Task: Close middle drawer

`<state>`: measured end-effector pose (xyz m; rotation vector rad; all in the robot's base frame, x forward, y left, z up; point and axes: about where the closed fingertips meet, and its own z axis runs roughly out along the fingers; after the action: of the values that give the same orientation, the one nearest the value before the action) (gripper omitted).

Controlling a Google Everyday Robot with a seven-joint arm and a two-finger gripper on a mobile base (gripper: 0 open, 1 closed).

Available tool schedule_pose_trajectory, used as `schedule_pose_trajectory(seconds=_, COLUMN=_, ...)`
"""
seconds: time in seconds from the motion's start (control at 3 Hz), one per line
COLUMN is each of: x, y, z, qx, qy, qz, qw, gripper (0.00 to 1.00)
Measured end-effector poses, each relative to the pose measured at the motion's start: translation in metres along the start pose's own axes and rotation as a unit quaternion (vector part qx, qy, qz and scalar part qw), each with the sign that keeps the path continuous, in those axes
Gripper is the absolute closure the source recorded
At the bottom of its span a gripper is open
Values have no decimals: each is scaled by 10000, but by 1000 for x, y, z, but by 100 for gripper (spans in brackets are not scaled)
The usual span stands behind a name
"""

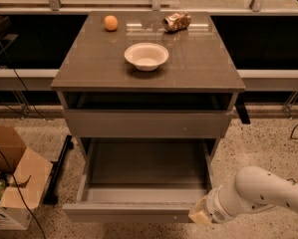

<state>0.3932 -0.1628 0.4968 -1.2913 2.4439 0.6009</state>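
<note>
The middle drawer (144, 169) of the grey-brown cabinet stands pulled far out, its long bare grey tray empty. Its plain flat front panel (123, 213) is nearest the camera. The upper drawer front (146, 124) above it is nearly flush with the cabinet. My gripper (200, 216) is at the end of the white arm (258, 193) that comes in from the lower right. It sits at the right end of the open drawer's front panel, touching or very close to it.
On the cabinet top (198, 68) are a white bowl (146, 56), an orange ball (110, 23) and a crushed can (177, 21). An open cardboard box (14, 180) and cables lie on the floor at the left. A dark bench runs behind.
</note>
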Motion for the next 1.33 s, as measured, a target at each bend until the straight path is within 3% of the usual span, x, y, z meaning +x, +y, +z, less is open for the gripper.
schedule_pose_trajectory(seconds=0.67, x=37, y=-30, z=68, qx=-94, qy=-45, qz=467, qw=9989, gripper=100)
schedule_pose_trajectory(seconds=1.0, x=37, y=-30, z=68, qx=-94, qy=-45, qz=467, qw=9989, gripper=100)
schedule_pose_trajectory(seconds=1.33, x=12, y=-53, z=79, qx=12, qy=-232, qz=311, qw=9992, gripper=100)
